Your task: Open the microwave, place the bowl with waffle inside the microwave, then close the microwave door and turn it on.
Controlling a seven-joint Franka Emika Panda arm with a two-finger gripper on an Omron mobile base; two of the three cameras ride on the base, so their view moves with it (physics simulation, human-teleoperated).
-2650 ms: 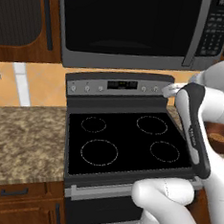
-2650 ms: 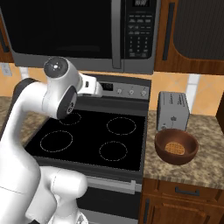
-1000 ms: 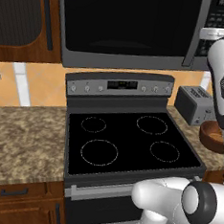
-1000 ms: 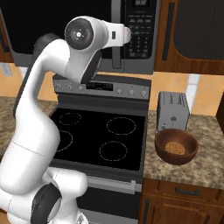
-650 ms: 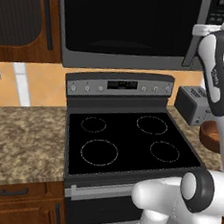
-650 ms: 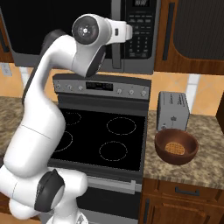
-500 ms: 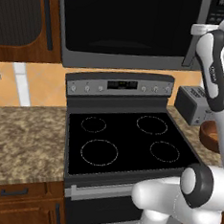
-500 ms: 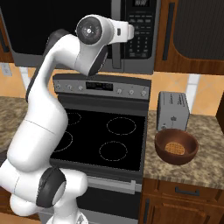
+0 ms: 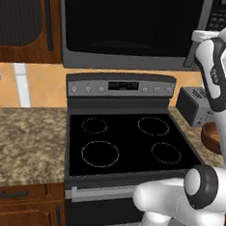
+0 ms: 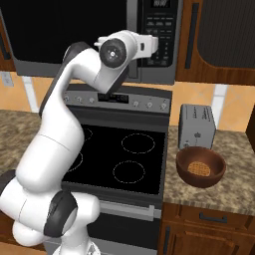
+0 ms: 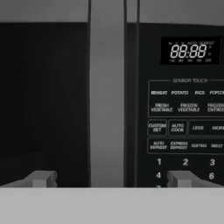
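While the wide dark-glass microwave door (image 11: 48,100) is shut, nothing's done yet.
My two-finger gripper (image 11: 109,178) (jaws apart, empty) faces its handle; round brown wooden bowl (image 10: 200,167) waits.

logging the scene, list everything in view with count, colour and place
microwave: one, grey steel, black glass front, above the stove
microwave door: one, shut, grey handle bar beside the button panel
stove: one, black top, four burner rings
toaster: one, grey, counter right of the stove
bowl: one, dark brown, in front of the toaster
waffle: one, golden, inside the bowl
counter: speckled stone, both sides of the stove
gripper: one, open, facing the door handle
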